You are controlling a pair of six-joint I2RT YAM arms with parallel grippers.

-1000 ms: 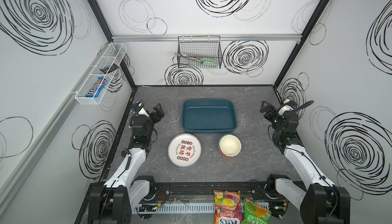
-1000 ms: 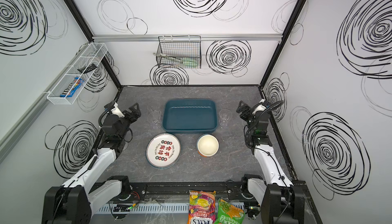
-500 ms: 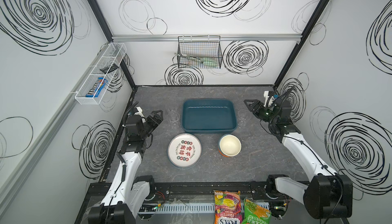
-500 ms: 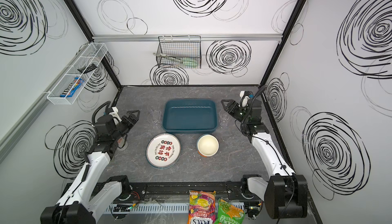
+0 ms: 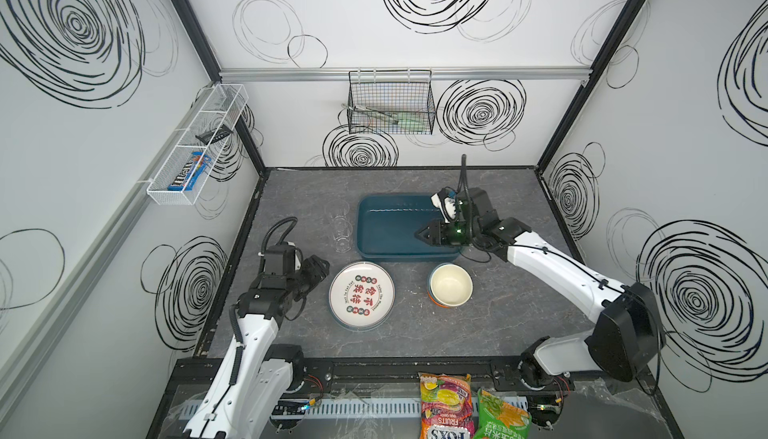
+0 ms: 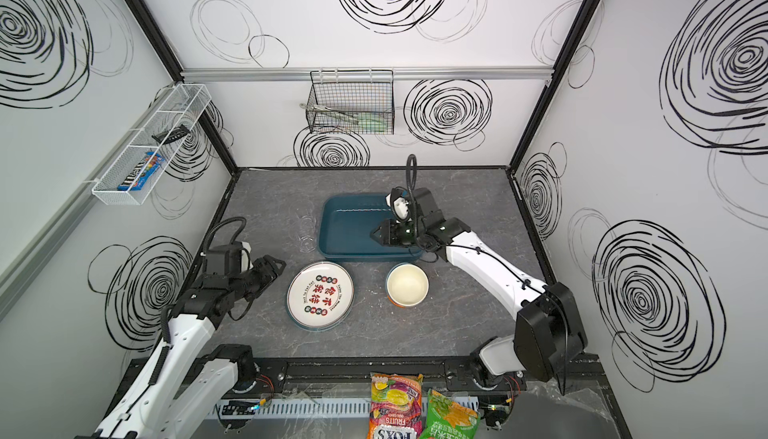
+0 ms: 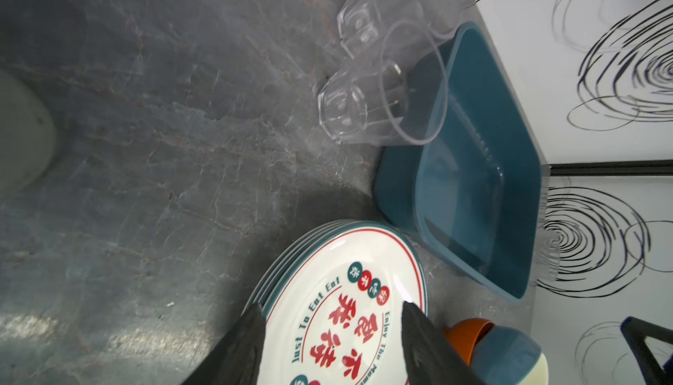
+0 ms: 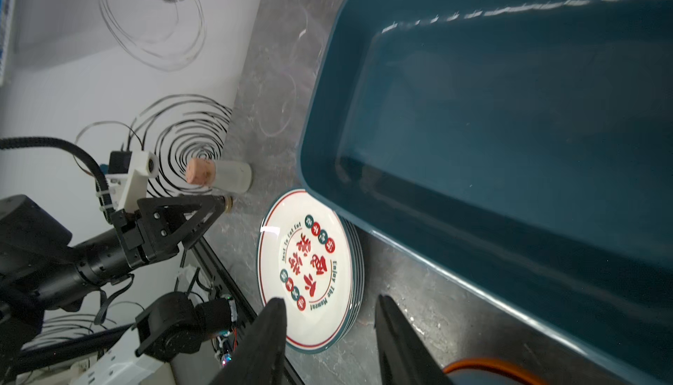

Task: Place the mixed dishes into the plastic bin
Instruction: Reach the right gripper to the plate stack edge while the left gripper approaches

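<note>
The grey tabletop is occupied at its middle by the teal plastic bin. A stack of white plates with red characters is set just in front of the bin, and nested bowls, cream uppermost, are placed to its right. The right end effector is held over the bin's near right part, fingers spread. The left end effector is poised beside the plates, likewise spread. Two clear tumblers are stood just beside the bin's left wall.

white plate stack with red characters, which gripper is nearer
Left. The left gripper is just beside the white red-lettered plate stack; the right gripper hovers over the dark teal plastic bin.
</note>
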